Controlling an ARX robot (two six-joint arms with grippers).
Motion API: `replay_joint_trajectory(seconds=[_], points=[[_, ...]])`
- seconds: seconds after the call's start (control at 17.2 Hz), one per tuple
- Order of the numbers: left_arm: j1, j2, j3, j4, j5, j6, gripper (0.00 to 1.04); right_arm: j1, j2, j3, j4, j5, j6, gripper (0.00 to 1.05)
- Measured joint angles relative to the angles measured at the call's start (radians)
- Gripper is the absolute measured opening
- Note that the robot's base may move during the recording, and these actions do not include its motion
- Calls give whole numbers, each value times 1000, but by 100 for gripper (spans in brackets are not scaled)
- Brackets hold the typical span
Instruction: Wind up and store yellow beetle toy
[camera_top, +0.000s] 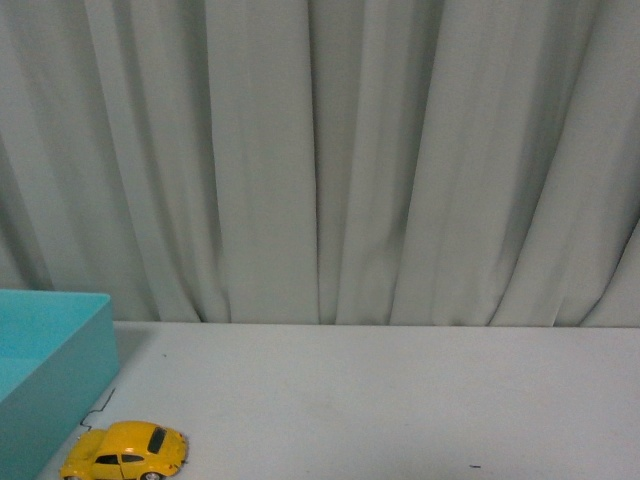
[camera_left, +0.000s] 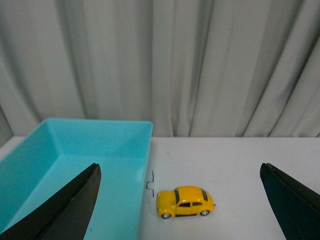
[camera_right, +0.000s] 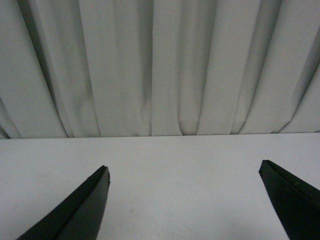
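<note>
Yellow glossy rounded beetle toy (camera_top: 125, 451), front view: on matte white table (camera_top: 400, 400), just beside smooth turquoise plastic bin (camera_top: 50, 380); pleated grey curtain (camera_top: 350, 160) behind.
Left wrist view: left gripper (camera_left: 180, 167), black tapered fingers wide apart, toy ahead, untouched.
Right wrist view: right gripper (camera_right: 184, 167), fingers spread likewise above table.

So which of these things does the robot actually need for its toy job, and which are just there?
For the job: yellow beetle toy; blue bin, likely for storing.
Just there: curtain; table; small wire piece by the bin.
</note>
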Motion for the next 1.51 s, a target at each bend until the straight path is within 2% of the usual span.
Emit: replay_joint_trajectory(seconds=[0.06,0.12,0.23,0.29,0.35,0.47,0.58,0.7,0.81,0.99,1.16,1.28,1.51], points=[[-7,74,56,-131,-42,-61,98,0,0,0,0,1,1,100],[-1,235,132,-174,-62,-143,98,0,0,0,1,-2,1,99],[4,556,314,42,-76,-211,98,0,0,0,0,0,1,98],[-7,772,419,180,-79,-177,98,0,0,0,1,1,1,98],[-17,927,480,238,-76,-131,98,0,0,0,0,0,1,98],[-28,1159,597,270,-71,-19,98,0,0,0,1,0,1,98],[-56,1328,752,273,4,150,98,0,0,0,0,0,0,98],[-86,1438,866,171,72,397,98,0,0,0,0,0,1,98],[-96,1522,944,-8,120,694,98,0,0,0,0,0,0,98],[-103,1613,1051,-245,68,1096,98,0,0,0,0,0,1,98],[-154,1685,1095,-426,8,1316,98,0,0,0,0,0,1,98],[-197,1749,1124,-487,-12,1380,98,0,0,0,0,0,1,98],[-225,1872,1162,-488,-92,1421,98,0,0,0,0,0,1,98]])
